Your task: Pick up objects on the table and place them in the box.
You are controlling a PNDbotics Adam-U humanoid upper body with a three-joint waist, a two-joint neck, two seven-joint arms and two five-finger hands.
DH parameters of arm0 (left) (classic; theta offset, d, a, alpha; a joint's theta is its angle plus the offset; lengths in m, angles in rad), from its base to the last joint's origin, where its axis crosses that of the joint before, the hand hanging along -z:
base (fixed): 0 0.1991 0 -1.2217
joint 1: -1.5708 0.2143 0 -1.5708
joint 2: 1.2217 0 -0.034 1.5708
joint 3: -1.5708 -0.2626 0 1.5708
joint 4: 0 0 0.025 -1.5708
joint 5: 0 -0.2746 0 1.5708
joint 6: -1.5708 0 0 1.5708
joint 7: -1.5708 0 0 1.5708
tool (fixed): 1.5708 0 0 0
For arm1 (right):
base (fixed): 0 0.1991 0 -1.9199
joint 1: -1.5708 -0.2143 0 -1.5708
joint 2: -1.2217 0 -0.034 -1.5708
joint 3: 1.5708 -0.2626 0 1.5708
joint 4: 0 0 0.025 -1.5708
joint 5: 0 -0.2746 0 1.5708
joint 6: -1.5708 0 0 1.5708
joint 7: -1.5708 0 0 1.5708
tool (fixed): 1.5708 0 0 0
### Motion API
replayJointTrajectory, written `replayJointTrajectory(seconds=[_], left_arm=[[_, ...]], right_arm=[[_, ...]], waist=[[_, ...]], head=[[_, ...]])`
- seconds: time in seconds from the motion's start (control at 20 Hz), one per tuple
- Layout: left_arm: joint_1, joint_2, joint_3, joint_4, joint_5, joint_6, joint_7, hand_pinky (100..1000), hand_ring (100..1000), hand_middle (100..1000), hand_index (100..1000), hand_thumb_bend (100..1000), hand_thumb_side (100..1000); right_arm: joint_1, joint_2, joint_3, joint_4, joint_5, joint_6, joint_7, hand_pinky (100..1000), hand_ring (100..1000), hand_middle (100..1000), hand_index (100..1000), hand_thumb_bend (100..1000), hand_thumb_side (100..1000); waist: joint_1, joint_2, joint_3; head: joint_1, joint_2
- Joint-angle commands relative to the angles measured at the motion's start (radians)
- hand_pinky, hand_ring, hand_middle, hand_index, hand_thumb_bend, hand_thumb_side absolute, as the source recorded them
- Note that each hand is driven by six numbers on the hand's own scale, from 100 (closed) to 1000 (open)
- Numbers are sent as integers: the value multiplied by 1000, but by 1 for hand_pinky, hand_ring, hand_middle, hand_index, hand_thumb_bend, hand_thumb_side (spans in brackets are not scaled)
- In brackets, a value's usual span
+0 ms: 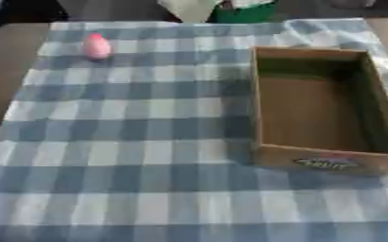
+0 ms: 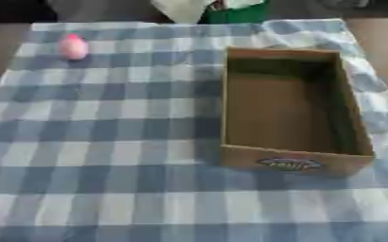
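Start of task: box empty nr table's right edge, pink obj far-left corner. Neither hand visible (fingers: can't tell). Next I reach far-left.

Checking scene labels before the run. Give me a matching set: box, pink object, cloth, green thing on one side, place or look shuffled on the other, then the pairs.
Things:
1. box
2. pink object
3. cloth
4. green thing

Descriptions:
A. blue and white checks, covering the table
B. far left on the cloth
C. beyond the cloth's far edge
D. brown, open top, nothing inside, on the right

Pairs: 1-D, 2-B, 3-A, 4-C
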Motion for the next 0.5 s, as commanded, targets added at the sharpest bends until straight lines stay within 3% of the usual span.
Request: replayJointTrajectory(seconds=[0.05,0.5], left_arm=[[-14,30,9,-11,4,2,2,471,661,727,766,320,860],[-21,31,7,-10,6,3,2,469,659,726,762,318,861]], right_arm=[[-5,-21,-7,-15,-5,2,0,852,915,881,985,100,1000],[-6,-20,-5,-15,-5,3,2,852,914,880,984,100,1000]], waist=[[-1,-14,-1],[-5,-13,0]], head=[[-3,-6],[0,-10]])
